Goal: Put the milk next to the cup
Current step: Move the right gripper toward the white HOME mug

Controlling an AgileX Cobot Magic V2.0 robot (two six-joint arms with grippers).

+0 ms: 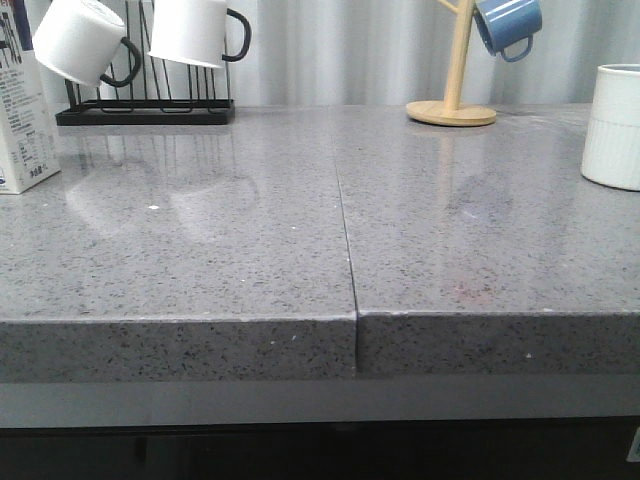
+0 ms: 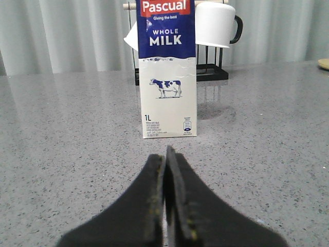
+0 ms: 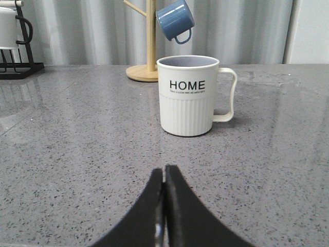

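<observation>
The milk is a tall white carton with a dark blue top; it stands upright at the table's far left edge, only partly in the front view. The cup, a white ribbed mug marked "HOME", stands at the far right. My left gripper is shut and empty, a short way in front of the milk. My right gripper is shut and empty too, facing the cup with bare table between. Neither gripper shows in the front view.
A black wire rack holding two white black-handled mugs stands at the back left. A wooden mug tree with a blue mug stands at the back right. A seam runs down the grey speckled table.
</observation>
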